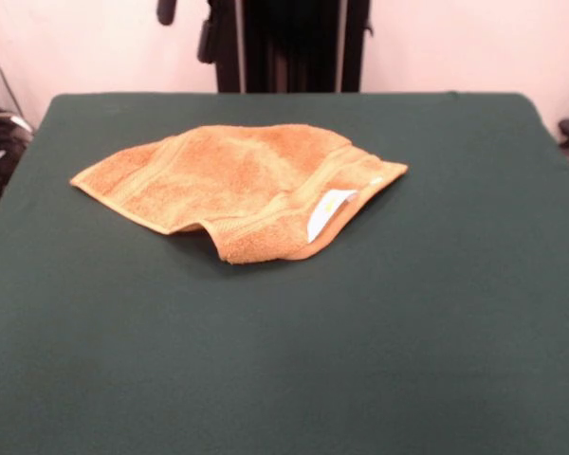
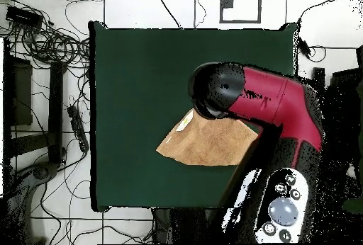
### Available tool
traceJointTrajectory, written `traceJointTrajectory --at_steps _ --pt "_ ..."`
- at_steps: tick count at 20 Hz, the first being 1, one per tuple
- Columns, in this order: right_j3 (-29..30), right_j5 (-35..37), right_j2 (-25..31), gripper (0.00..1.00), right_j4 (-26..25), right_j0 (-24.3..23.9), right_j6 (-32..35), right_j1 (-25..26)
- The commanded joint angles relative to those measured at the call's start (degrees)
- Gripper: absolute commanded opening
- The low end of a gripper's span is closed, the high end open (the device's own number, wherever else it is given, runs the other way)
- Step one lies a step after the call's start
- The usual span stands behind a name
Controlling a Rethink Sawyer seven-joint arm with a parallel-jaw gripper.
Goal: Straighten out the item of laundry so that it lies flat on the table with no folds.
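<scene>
Front view, nearest first: bare dark green felt-covered bench [image 1: 284, 360], its whole front half with nothing on it. Past that, just beyond mid-bench and slightly left of centre, the small orange-tan terry-cloth towel [image 1: 232, 185] — rumpled, not flat. Its near edge is folded over into a rounded lump, and a small white care tag [image 1: 329, 212] shows on the near-right side. One corner points left, another right; woven border bands are visible along both. At the far edge stands the black pedestal [image 1: 294, 43].

Overhead view: the red and black arm [image 2: 266, 100] reaches over the towel's [image 2: 209, 143] edge — hand hidden beneath it, so I cannot tell its state.
</scene>
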Motion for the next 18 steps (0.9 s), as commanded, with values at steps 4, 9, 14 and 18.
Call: traceJointTrajectory --at_steps 4,9,14,18 --pt "-10.3 8.3 8.5 1.0 2.5 -1.8 4.6 9.6" --pt "-11.5 8.2 9.3 1.0 2.8 -0.9 4.8 11.5" --pt "-11.0 5.6 8.4 1.0 2.9 1.2 8.0 13.8" --pt "-9.6 4.0 7.5 1.0 3.3 3.0 10.4 15.0"
